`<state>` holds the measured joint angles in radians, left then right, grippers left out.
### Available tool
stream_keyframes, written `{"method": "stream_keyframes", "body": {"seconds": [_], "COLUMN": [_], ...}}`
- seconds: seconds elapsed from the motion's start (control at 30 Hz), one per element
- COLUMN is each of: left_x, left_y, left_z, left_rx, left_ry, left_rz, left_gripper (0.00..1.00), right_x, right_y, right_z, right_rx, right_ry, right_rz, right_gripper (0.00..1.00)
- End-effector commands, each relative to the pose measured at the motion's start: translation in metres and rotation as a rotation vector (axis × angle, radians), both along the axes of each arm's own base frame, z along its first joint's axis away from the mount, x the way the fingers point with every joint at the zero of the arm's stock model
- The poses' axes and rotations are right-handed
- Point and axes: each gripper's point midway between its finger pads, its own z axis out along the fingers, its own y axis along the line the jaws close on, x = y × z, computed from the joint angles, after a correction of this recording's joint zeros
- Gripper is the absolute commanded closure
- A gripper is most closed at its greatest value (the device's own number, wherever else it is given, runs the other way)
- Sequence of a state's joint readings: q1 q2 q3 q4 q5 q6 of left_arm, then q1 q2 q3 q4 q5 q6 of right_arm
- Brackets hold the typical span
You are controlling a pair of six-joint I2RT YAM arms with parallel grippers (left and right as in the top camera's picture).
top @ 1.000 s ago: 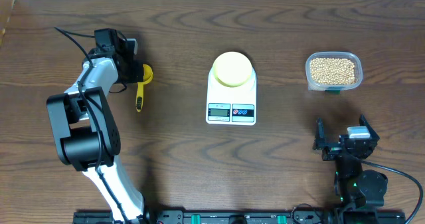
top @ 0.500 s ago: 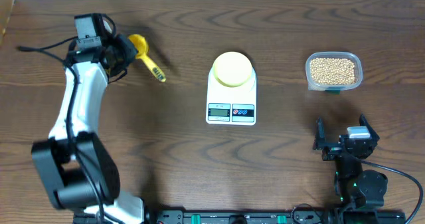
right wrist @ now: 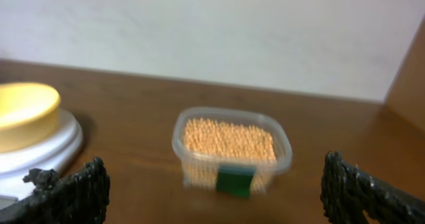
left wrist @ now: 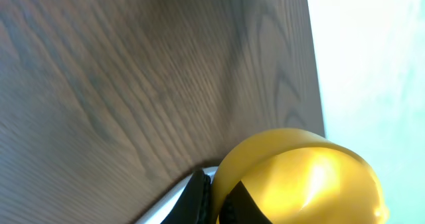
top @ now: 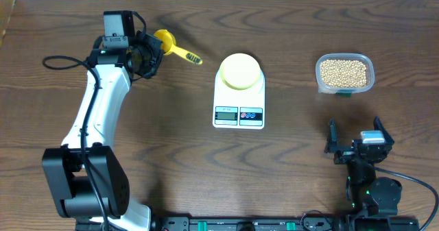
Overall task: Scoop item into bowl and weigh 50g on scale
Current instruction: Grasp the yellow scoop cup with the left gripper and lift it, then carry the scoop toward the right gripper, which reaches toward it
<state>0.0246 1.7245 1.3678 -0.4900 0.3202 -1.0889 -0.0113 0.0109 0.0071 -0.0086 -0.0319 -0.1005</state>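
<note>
**Change since the earlier frame.** The left tool [top: 151, 49] has carried the yellow plastic scoop [top: 164, 38] closer to the white rectangular digital scale [top: 239, 113]. The scoop handle now points toward the scale instead of toward the near table edge. The right arm has not moved.

**Left tool.** Its fingers are closed on the scoop at the round cup end. The handle, which has dark markings, projects free toward the scale. The wrist view shows the yellow cup directly against the dark fingers [left wrist: 199, 196]. Tool and scoop sit left of the scale, toward its rear.

**Right tool** [top: 355, 138]. Jaws are at full spread and hold nothing. It is right of the scale, toward the front.

**Task items.**
- The small round pale yellow bowl [top: 240, 71] stands on the scale platform.
- The small tan round beans [top: 343, 70] fill a clear rounded-rectangular plastic container [top: 371, 73], well right of the scale.
- The scale and the container rest on the dark wood-grain table [top: 274, 176].
</note>
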Motion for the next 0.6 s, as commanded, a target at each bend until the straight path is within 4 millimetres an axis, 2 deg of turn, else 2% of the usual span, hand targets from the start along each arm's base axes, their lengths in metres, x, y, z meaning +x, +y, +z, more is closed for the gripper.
{"method": "stream_keyframes", "body": {"seconds": [0.0,0.17,0.33,0.47,0.57], "left_x": [0.004,0.018,0.027,0.033,0.040], "left_y": [-0.005,-0.006,-0.008,-0.014,-0.019], "left_z": [0.004,0.016,0.024,0.031,0.038], "left_rx": [-0.120,-0.160,-0.211,-0.235,-0.230], "left_ry": [0.033,-0.029,-0.062,-0.089,-0.134], "left_rz": [0.136,0.172,0.218,0.236,0.243], "left_gripper": [0.93,0.92,0.93,0.92,0.92], "right_x": [-0.002,-0.002,0.002,0.011,0.026], "right_y": [0.019,0.024,0.027,0.031,0.039], "right_z": [0.007,0.012,0.027,0.039,0.051], "right_rx": [-0.015,0.017,0.014,-0.005,-0.042], "right_ry": [-0.030,-0.042,-0.047,-0.020,0.028], "right_rz": [0.113,0.144,0.162,0.184,0.235], "right_gripper": [0.01,0.01,0.00,0.01,0.01]}}
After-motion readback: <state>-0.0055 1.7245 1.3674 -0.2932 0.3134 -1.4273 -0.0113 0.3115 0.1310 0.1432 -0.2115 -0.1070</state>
